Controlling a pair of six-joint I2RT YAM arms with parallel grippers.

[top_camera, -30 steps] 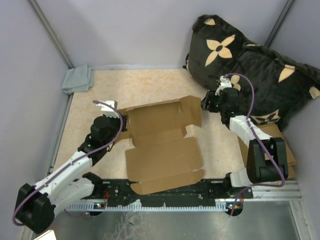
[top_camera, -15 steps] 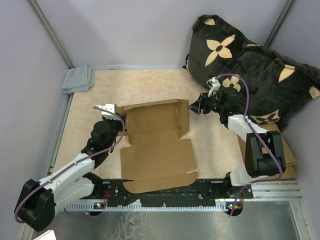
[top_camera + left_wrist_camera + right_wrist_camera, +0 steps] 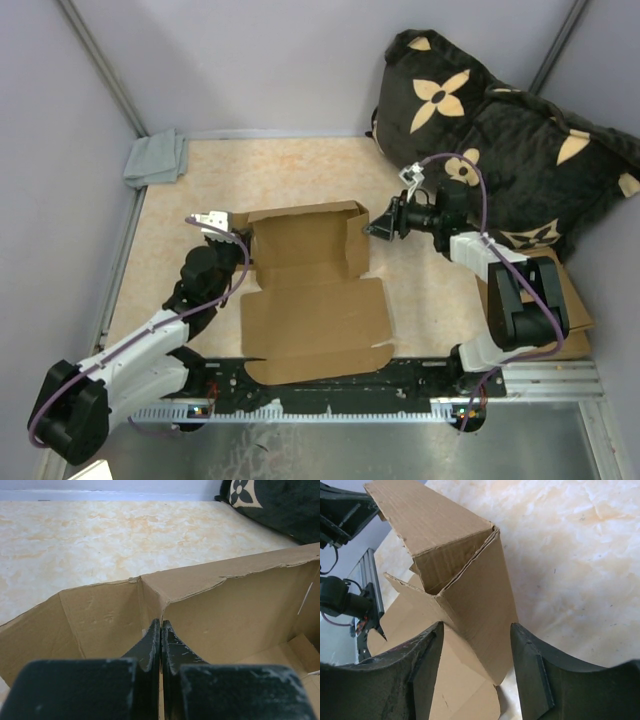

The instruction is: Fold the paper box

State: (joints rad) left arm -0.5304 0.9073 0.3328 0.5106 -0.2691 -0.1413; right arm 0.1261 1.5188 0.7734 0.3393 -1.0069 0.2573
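Observation:
The paper box (image 3: 310, 290) is a brown die-cut sheet mid-table, its back wall and both end flaps standing and its front panels flat. In the left wrist view the box (image 3: 240, 610) shows an upright corner crease. My left gripper (image 3: 222, 224) is at the box's left end, and its shut fingertips (image 3: 161, 626) pinch the cardboard at that crease. My right gripper (image 3: 376, 229) is open at the right end. In the right wrist view the raised right flap (image 3: 487, 600) stands just ahead of the right gripper (image 3: 475, 626), between its spread fingers.
A grey cloth (image 3: 157, 158) lies in the far left corner. A black pillow with tan flowers (image 3: 500, 120) fills the far right. Flat cardboard sheets (image 3: 565, 300) lie under the right arm. A metal rail (image 3: 330, 380) runs along the near edge.
My right gripper moved left to the box's right end, and the right flap swung from splayed outward to upright. The box slid slightly left. My left gripper stayed shut.

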